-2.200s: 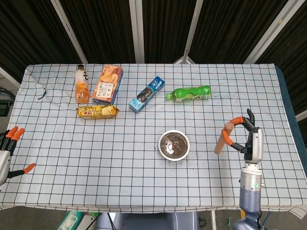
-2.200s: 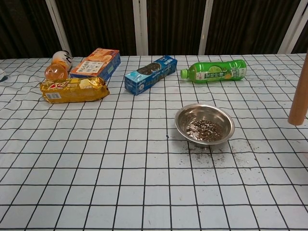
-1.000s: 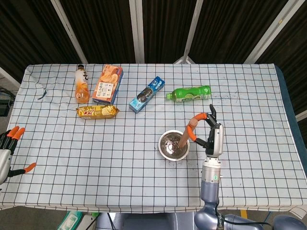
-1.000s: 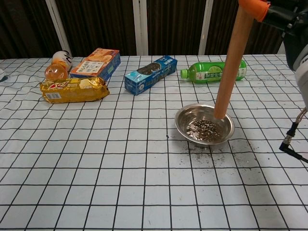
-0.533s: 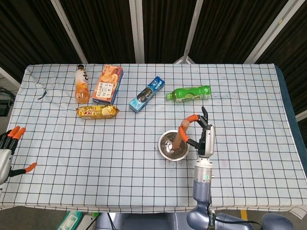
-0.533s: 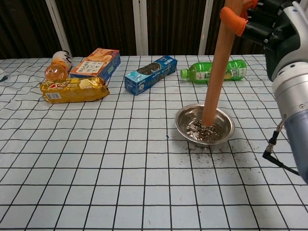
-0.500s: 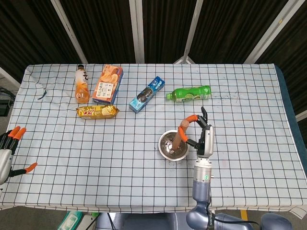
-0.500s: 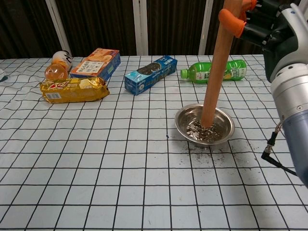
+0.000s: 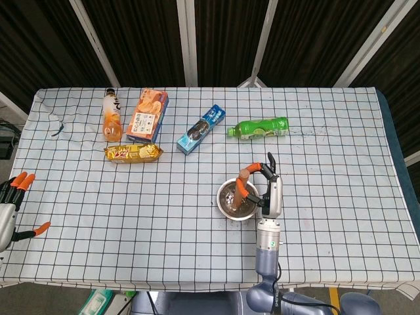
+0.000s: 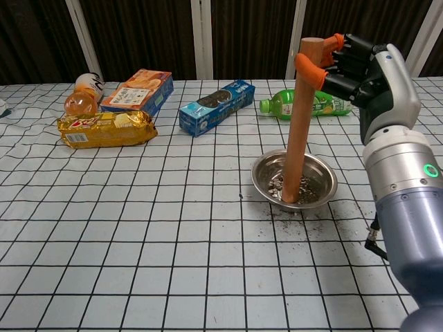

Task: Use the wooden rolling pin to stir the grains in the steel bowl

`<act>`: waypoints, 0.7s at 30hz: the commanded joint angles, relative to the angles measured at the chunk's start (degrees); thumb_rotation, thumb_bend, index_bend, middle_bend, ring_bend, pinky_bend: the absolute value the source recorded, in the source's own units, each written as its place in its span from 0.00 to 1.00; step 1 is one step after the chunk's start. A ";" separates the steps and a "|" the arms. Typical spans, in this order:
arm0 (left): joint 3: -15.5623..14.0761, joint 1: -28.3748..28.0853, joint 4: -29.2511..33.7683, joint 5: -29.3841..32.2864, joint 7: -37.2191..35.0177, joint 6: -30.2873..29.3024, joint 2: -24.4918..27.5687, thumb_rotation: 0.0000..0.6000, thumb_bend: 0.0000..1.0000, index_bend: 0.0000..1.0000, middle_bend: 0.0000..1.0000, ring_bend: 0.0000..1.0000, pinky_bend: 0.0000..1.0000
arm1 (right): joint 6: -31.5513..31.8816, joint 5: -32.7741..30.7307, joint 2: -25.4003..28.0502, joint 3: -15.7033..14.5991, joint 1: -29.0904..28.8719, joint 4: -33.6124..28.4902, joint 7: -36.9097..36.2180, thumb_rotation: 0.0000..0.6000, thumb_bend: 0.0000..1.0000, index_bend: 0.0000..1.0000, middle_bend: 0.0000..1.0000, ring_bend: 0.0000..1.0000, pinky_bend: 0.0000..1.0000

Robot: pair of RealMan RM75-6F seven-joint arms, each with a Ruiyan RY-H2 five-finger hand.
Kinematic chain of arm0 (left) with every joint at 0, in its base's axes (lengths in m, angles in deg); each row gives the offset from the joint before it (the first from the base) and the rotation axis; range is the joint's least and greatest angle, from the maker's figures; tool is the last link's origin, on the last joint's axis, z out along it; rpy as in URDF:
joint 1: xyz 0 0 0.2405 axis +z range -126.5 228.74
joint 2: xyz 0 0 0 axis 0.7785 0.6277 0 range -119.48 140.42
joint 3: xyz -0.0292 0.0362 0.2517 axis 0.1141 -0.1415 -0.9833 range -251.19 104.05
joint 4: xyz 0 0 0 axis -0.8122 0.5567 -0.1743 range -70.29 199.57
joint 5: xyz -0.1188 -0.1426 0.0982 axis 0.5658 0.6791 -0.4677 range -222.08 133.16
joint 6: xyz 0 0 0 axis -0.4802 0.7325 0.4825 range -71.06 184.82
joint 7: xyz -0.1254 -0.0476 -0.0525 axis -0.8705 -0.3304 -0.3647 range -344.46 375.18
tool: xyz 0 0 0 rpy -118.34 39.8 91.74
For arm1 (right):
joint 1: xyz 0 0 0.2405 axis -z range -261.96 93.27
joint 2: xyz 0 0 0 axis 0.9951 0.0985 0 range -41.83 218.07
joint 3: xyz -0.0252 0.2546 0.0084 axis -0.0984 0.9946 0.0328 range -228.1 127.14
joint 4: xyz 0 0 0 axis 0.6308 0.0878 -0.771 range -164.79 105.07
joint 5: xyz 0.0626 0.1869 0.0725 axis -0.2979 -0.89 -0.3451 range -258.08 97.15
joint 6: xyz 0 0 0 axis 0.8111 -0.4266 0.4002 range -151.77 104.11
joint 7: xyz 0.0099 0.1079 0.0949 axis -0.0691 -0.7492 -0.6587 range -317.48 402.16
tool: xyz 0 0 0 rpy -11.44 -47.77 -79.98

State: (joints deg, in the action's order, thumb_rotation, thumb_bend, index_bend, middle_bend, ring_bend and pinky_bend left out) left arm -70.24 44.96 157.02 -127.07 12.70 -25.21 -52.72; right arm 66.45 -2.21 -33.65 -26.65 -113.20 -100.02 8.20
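The steel bowl (image 10: 325,182) (image 9: 224,209) sits right of the table's middle with dark grains in it. A wooden rolling pin (image 10: 299,124) (image 9: 241,184) stands nearly upright, its lower end down among the grains. My right hand (image 10: 360,72) (image 9: 268,190) grips the pin at its top end, orange fingertips wrapped around it. My left hand (image 9: 10,207) hovers at the table's left edge, holding nothing, fingers apart; the chest view does not show it.
Spilled grains (image 10: 297,221) lie on the cloth in front of the bowl. Along the back lie a green bottle (image 10: 318,102), a blue biscuit box (image 10: 216,106), an orange box (image 10: 138,88), a yellow snack pack (image 10: 106,128) and an orange bottle (image 10: 83,95).
My right hand carried the pin leftwards from the table's right side over the bowl, then lowered it until its end sank into the grains. The left hand stayed put.
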 commanded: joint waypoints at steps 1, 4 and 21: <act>-0.01 -0.03 0.02 0.00 0.03 0.04 0.00 1.00 0.02 0.00 0.00 0.00 0.00 | -0.38 -0.06 -0.55 0.01 -0.07 0.81 -0.60 1.00 0.48 0.83 0.66 0.52 0.00; 0.02 -0.03 0.06 0.09 -0.03 0.06 0.03 1.00 0.02 0.00 0.00 0.00 0.00 | -0.31 0.39 -0.60 0.04 -0.19 0.85 -0.72 1.00 0.48 0.83 0.66 0.52 0.00; -0.12 0.11 0.12 -0.22 0.12 -0.33 -0.01 1.00 0.02 0.00 0.00 0.00 0.00 | -0.06 0.88 1.26 1.89 -0.58 -4.05 2.12 1.00 0.48 0.83 0.66 0.52 0.00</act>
State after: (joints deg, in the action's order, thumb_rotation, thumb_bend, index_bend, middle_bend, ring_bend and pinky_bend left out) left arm -70.36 45.07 157.13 -127.29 12.81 -25.54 -52.73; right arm 66.59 -1.11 -32.29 -24.73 -113.86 -104.28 10.43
